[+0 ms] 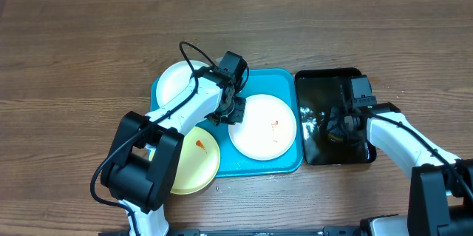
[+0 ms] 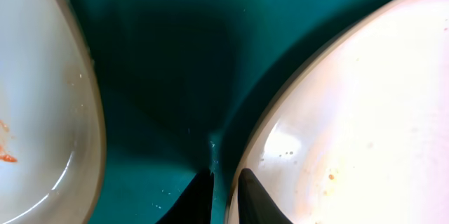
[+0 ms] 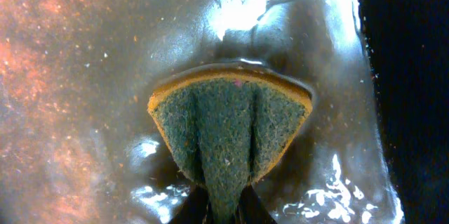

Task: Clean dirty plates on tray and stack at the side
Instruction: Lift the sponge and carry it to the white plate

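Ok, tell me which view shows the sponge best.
The right wrist view: the sponge sits close up, pinched by the right gripper in the black tray. Overhead, the gripper hides it; the left wrist view misses it.

Brown wood-grain table (image 1: 74,44), evenly lit

A black tray (image 1: 316,92) lies at the right of the wooden tabletop (image 1: 89,36). In its wet, glossy bottom stands a creased green sponge (image 3: 228,129) with an orange-brown edge.
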Robot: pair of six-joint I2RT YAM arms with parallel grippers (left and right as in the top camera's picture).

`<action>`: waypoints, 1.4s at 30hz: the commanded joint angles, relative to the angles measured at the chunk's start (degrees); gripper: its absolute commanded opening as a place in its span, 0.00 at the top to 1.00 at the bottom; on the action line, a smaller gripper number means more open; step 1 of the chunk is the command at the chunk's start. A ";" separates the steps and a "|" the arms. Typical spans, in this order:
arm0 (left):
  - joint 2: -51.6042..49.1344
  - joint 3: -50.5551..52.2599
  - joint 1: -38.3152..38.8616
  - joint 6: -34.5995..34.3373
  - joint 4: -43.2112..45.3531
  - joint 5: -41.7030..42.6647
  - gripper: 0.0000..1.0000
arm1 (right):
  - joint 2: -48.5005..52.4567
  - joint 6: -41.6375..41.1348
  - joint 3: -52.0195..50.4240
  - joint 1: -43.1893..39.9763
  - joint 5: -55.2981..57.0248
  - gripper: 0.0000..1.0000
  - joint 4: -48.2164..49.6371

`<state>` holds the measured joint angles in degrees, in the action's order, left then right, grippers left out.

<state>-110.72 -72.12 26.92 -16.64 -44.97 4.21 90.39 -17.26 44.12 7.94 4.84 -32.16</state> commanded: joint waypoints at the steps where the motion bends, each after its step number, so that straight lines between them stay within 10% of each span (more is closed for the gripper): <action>1: -0.63 0.35 0.11 -0.96 -0.13 -0.85 0.84 | 0.07 2.49 1.40 0.09 0.22 0.96 0.55; 6: -0.63 1.31 0.11 -1.88 0.22 -1.68 0.96 | 0.00 2.47 3.23 0.09 0.20 0.96 -0.35; 16: -0.59 -0.33 -0.59 -1.84 -1.11 -4.24 0.96 | -0.26 2.45 15.76 1.86 0.20 0.96 -15.91; 42: -0.59 -0.48 -1.01 -1.55 0.70 -0.22 0.96 | -0.26 2.75 16.72 6.51 -0.13 0.96 -18.99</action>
<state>-110.69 -72.03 26.22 -17.65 -44.49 4.45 90.50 -14.92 59.18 14.28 4.43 -50.61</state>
